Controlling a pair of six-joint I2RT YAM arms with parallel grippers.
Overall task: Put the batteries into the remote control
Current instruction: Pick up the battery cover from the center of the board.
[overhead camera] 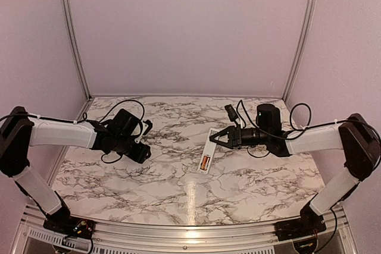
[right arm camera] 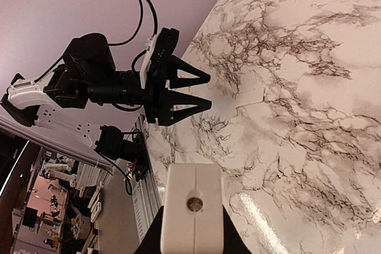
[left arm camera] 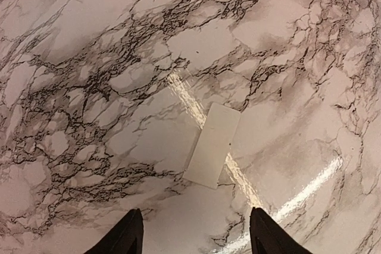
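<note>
Left wrist view looks down past the left gripper (left arm camera: 195,230), whose two dark fingers (left arm camera: 122,239) stand wide apart with only the marble table (left arm camera: 83,46) between them. Just ahead of them a flat white plate (left arm camera: 212,145) lies on the table. It is most likely the battery cover, set aside so the slot is open for loading, but no clip or marking shows to confirm that. This arm hovers with nothing in its grasp, seemingly free to fetch or press in a battery.

Near the middle of the top view, the remote control (overhead camera: 208,150) has its slot side up and its long axis running from far to near. An orange-copper battery (overhead camera: 205,162) sits in the recess toward the near end. The orange patch is too small to tell whether a second one lies beside it, and I can find no loose battery on the table.

At the right, the right gripper (overhead camera: 217,138) is clamped on the far end of the remote control, probably to hold it up while batteries are pushed in. Its wrist view shows only the end face with a small round lens (right arm camera: 193,204). The slot is hidden behind that face, and the fingers are cut off by the bottom edge. Whether the near end rests on the table or is lifted, I cannot tell.
</note>
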